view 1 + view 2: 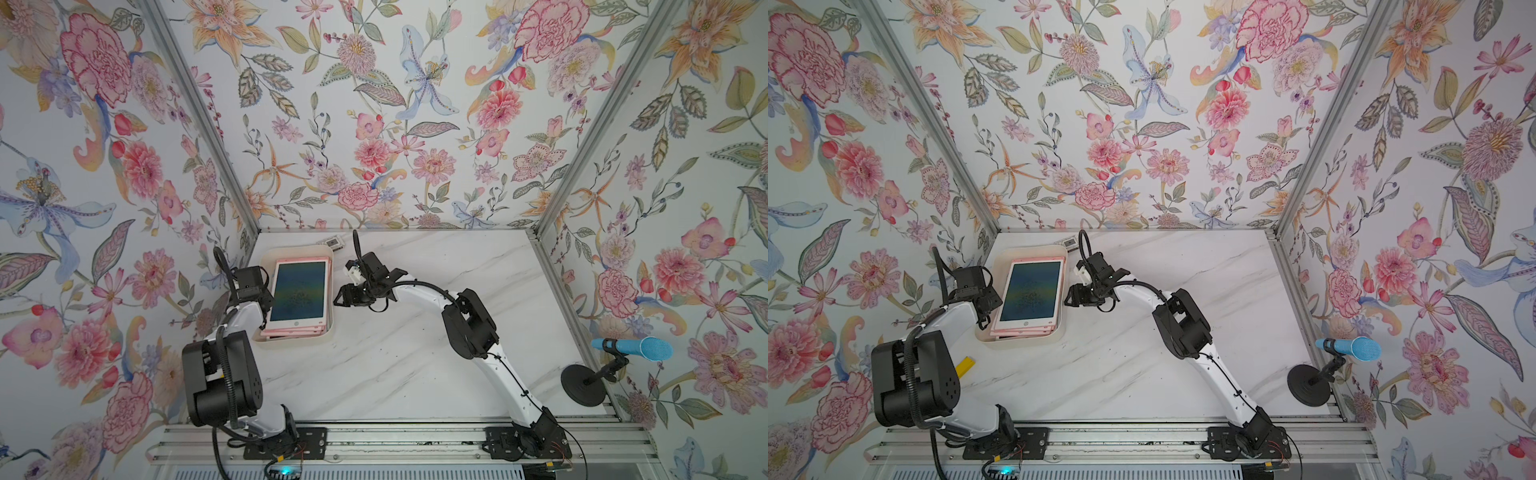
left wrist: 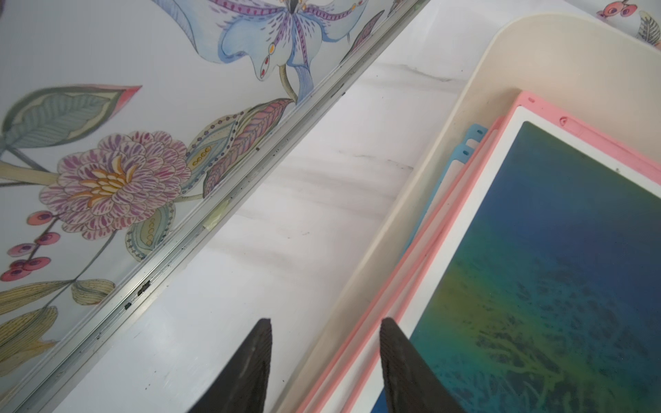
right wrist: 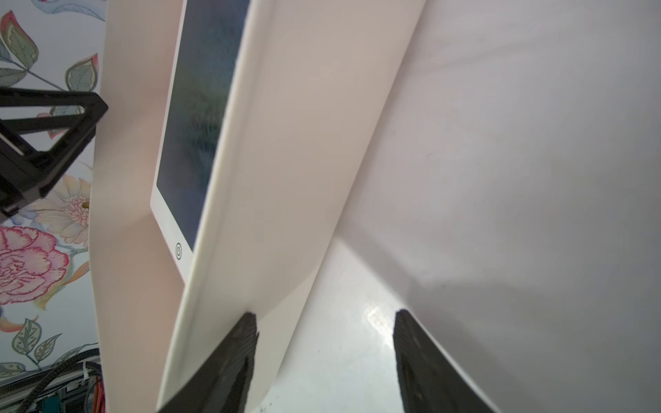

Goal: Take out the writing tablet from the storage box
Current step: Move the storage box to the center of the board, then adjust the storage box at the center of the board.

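Observation:
The cream-white storage box (image 1: 299,338) (image 1: 1025,337) sits at the table's back left and holds a stack of pink-framed tablets. The top writing tablet (image 1: 300,293) (image 2: 554,268) has a white bezel and a dark blue-green screen. My left gripper (image 2: 326,321) (image 1: 266,305) is open at the box's left side. It straddles the box wall (image 2: 475,118) and the pink tablet edges: one finger is outside over the table, the other over the top tablet. My right gripper (image 3: 326,314) (image 1: 340,296) is open just right of the box. One of its fingers is against the outer wall (image 3: 286,178).
A small grey-white card with a dark square (image 1: 331,243) lies behind the box. A blue microphone (image 1: 631,349) on a black stand (image 1: 582,384) is at the right edge. The floral wall and its metal rail (image 2: 229,211) run close along the box's left side.

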Robot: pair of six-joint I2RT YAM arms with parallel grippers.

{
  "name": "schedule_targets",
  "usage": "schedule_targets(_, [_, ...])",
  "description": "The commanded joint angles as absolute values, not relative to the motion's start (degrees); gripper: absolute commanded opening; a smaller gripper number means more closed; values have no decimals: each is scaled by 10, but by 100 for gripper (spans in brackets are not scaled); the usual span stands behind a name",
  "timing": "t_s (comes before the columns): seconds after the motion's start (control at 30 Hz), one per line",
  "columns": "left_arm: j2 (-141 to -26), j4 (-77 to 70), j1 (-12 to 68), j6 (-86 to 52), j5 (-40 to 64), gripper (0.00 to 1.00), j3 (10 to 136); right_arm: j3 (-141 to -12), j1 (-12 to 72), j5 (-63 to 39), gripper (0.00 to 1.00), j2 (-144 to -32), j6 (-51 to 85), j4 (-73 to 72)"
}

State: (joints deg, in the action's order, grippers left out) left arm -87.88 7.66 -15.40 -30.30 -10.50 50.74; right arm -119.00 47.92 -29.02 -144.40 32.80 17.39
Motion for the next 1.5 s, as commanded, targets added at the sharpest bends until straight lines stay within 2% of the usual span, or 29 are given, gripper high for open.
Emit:
schedule_targets(0.0, [-871, 101, -158, -314, -84, 54, 523, -1169, 503, -336, 62, -1413, 368, 94])
schedule_targets(0.17, [-815, 142, -157, -331, -33, 61, 515, -1171, 497, -287, 64, -1394, 330, 136])
schedule_targets(0.53, [-655, 249, -138, -388, 15, 60, 406, -1256, 440, -290, 73, -1430, 274, 205])
schedule_targets(0.8, [-564, 375, -135, -413, 13, 62, 421, -1274, 427, -302, 76, -1436, 250, 210])
schedule_targets(0.97, [-565, 370, -134, -426, 54, 63, 371, -1266, 426, -300, 76, -1428, 232, 210])
schedule_targets(1.17, [-593, 314, -135, -444, 54, 63, 354, -1258, 425, -308, 76, -1425, 221, 210])
schedule_targets(1.47, [-682, 254, -134, -429, 71, 57, 357, -1244, 422, -307, 75, -1417, 215, 211])
